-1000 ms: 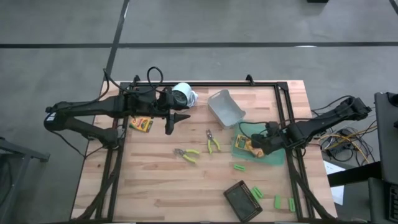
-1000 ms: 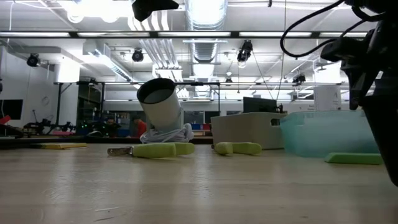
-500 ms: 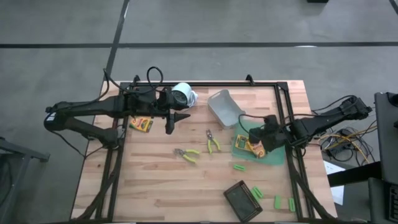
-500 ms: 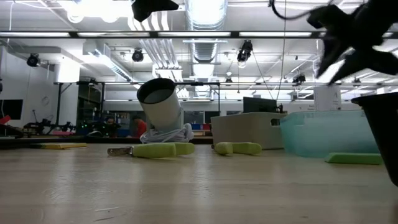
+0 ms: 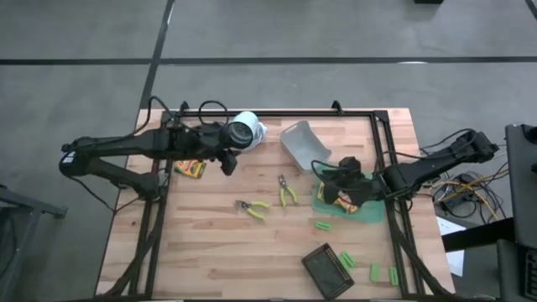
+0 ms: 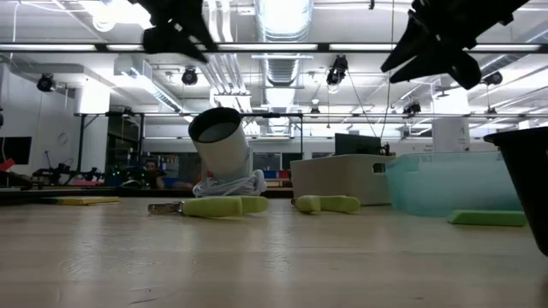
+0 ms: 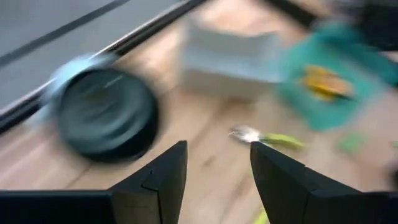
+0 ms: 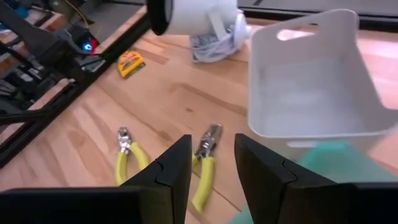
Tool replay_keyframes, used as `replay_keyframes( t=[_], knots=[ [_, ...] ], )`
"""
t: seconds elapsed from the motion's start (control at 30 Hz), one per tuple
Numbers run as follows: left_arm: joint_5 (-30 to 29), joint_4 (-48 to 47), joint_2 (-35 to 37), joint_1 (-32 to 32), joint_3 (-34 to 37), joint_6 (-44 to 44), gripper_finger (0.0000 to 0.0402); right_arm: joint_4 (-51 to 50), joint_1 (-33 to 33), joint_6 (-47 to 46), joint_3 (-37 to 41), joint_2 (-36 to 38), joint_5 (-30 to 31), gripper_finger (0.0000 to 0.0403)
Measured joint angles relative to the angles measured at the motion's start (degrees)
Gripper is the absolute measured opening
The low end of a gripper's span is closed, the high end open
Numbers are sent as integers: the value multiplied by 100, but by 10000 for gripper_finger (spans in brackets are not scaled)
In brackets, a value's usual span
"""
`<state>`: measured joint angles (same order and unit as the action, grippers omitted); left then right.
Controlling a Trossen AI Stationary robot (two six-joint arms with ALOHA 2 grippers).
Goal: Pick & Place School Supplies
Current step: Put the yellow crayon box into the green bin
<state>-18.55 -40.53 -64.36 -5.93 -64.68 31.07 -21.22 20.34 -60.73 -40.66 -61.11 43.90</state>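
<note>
One yellow pack (image 5: 191, 168) lies flat on the table at the left, and another (image 5: 340, 201) lies in the green bin (image 5: 362, 210). Two yellow-handled pliers (image 5: 252, 208) (image 5: 287, 193) lie mid-table. Several green blocks (image 5: 323, 225) (image 5: 374, 271) lie near the front right. My left gripper (image 5: 226, 161) is open and empty in the air beside the white cylinder (image 5: 245, 127). In its wrist view (image 7: 217, 152) it looks toward the pliers (image 7: 267, 138). My right gripper (image 5: 336, 178) is open and empty above the green bin's left edge. Its wrist view (image 8: 211, 146) looks over both pliers (image 8: 205, 168).
A grey-white bin (image 5: 304, 144) stands at the back, beside the green bin. A dark tray (image 5: 323, 267) lies at the front right with a green block (image 5: 346, 260) against it. The white cylinder lies by a bundled white cord at the far edge. Black frame rails (image 5: 382, 159) border the table.
My right gripper has risen out of the green bin and gone toward the table's left. The yellow pack stays in the bin. My left gripper has lowered and tipped up from pointing down, and has drawn a little toward the far left.
</note>
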Motion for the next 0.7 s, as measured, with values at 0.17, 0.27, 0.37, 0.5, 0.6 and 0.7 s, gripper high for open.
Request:
replay_keyframes(
  t=[0.17, 0.27, 0.37, 0.5, 0.6, 0.7],
  knots=[
    [-1319, -1574, -9, -44, 32, 2343, 181, 360, -20, 234, 2, -270, 157, 120],
    [-1414, -2469, -8, -173, 32, 3337, 181, 427, -39, 240, 2, -411, 158, 123],
    [-1339, -2883, -4, -299, 72, 3740, 181, 429, -52, 156, -4, -520, 155, 121],
    [-1330, -2794, -4, -435, 277, 3703, 181, 467, -68, 143, -7, -615, 161, 116],
    [-1353, -2737, -4, -591, 566, 3583, 181, 543, -74, 140, -7, -657, 167, 112],
    [-1161, -2726, -4, -848, 963, 3699, 181, 571, -85, 137, -11, -661, 166, 108]
  ],
)
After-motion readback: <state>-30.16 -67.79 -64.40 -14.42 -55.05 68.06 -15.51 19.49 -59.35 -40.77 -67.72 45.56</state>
